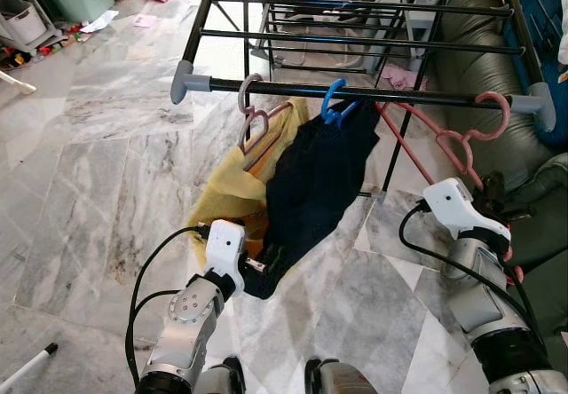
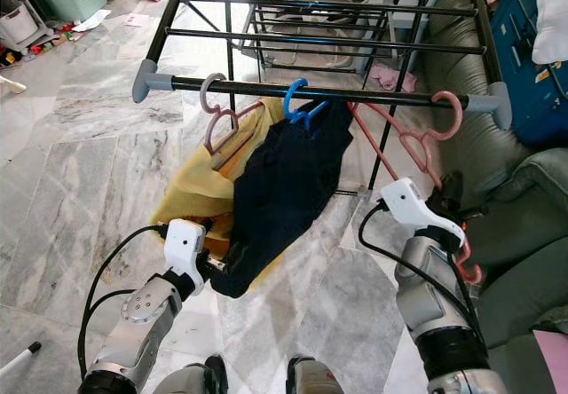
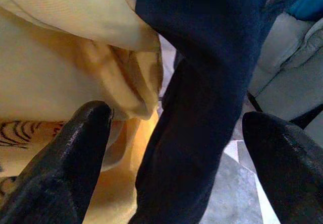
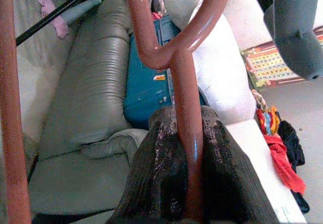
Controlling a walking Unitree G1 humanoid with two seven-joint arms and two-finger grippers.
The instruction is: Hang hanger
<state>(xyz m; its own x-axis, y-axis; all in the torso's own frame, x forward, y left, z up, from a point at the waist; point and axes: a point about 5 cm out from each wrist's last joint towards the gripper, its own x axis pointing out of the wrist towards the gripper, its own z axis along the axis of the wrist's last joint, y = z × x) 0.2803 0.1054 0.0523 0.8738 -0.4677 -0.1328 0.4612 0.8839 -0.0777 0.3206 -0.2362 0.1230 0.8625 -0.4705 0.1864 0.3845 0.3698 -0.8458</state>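
Note:
A black front rail [image 1: 293, 87] of the drying rack carries two hangers. A mauve hanger [image 1: 251, 114] holds a yellow garment [image 1: 226, 194], and a blue hanger [image 1: 335, 103] holds a dark navy garment [image 1: 315, 181]. An empty red hanger [image 1: 461, 141] has its hook in front of the rail's right end. My right gripper [image 1: 493, 194] is shut on the red hanger's shoulder bar, below and to the right of the rail. My left gripper [image 1: 259, 265] is open at the navy garment's bottom hem, and the navy cloth [image 3: 202, 108] hangs between its fingers [image 3: 65, 163].
A grey-green sofa [image 1: 497, 48] stands right behind the rack, with a blue box [image 1: 541, 21] beyond it. More rack bars [image 1: 355, 35] run behind the front rail. Marble floor [image 1: 106, 163] spreads to the left, with clutter [image 1: 35, 39] at the far left.

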